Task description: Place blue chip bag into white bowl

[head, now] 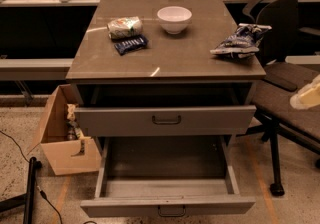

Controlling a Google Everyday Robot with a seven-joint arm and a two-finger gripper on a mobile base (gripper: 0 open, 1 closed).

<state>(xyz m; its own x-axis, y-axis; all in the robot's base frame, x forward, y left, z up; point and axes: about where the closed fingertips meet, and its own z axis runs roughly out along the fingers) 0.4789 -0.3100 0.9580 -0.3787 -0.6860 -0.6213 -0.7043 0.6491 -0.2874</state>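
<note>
The blue chip bag lies wrinkled at the right edge of the grey table top. The white bowl stands upright and empty at the back middle of the table, well to the left of the bag. Only a pale cream finger of my gripper shows at the right edge of the camera view, below and to the right of the bag. The rest of the gripper is out of view.
A pale rolled bag and a small dark blue packet lie left of the bowl. The upper drawer is slightly open and the bottom drawer is pulled far out. A cardboard box stands at the left, an office chair at the right.
</note>
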